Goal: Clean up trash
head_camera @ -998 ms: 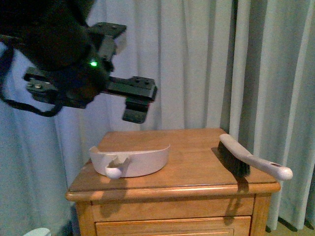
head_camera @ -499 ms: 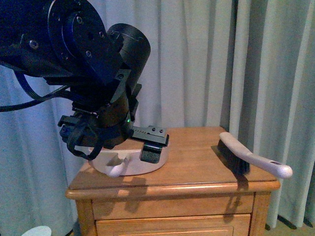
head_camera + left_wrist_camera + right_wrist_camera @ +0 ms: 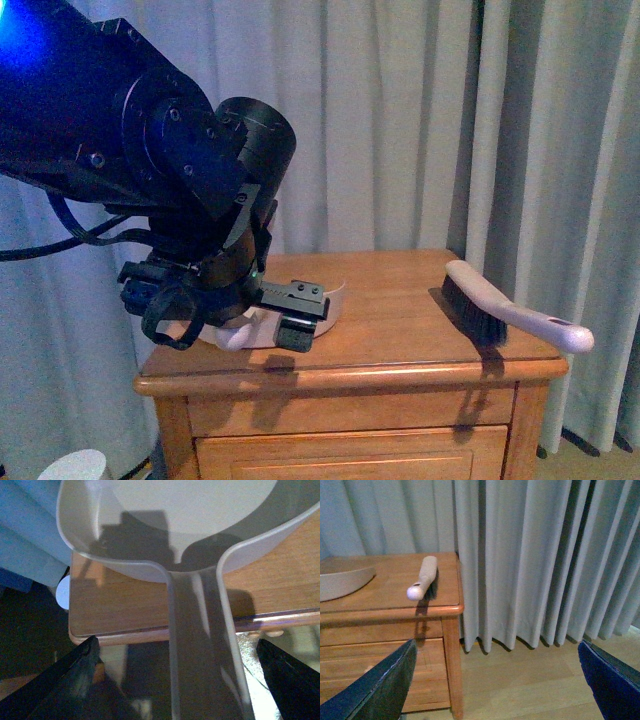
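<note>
The trash is out of view in every frame. A white dustpan (image 3: 332, 297) lies on the wooden nightstand (image 3: 400, 345), its knobbed handle (image 3: 232, 338) pointing off the front edge. My left gripper (image 3: 285, 315) is open and low at that handle. In the left wrist view the dustpan (image 3: 165, 520) fills the upper part, and its handle (image 3: 205, 645) runs between the spread fingers (image 3: 70, 680) of the left gripper (image 3: 180, 692); contact cannot be made out. My right gripper (image 3: 495, 690) is open over the wooden floor, holding nothing.
A white-handled brush (image 3: 500, 310) with black bristles lies on the nightstand's right side, its handle past the edge; the right wrist view shows the brush (image 3: 424, 577) too. Grey curtains (image 3: 420, 120) hang behind. A round white object (image 3: 75, 468) sits on the floor at the left.
My left arm has come down from above the nightstand to the dustpan's handle and now hides the pan's left half. The dustpan and brush have stayed put.
</note>
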Action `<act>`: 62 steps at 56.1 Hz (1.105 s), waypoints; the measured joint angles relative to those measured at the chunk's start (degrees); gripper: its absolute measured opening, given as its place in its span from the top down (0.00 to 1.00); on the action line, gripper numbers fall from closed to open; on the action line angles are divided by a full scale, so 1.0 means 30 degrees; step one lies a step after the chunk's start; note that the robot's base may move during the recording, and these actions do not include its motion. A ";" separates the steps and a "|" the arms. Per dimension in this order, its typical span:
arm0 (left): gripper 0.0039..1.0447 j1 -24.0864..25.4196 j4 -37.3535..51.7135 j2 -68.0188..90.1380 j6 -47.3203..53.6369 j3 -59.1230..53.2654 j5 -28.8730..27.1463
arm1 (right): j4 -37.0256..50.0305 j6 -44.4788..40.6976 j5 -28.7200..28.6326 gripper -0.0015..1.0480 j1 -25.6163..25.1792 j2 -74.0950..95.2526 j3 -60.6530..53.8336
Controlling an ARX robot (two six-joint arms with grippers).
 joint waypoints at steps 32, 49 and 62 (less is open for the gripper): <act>0.72 -0.0007 -0.0015 0.0000 -0.0357 -0.0364 0.0087 | 0.0000 -0.0007 0.0000 0.07 0.0000 0.0000 0.0000; 0.73 0.0007 0.2936 -0.1013 -0.0313 -0.1413 0.0233 | 0.0000 -0.0007 -0.0007 0.07 0.0000 0.0000 0.0000; 0.73 0.0000 0.6513 -0.4233 0.0488 -0.2907 0.0459 | 0.0000 0.0000 -0.0007 0.07 0.0000 0.0000 -0.0007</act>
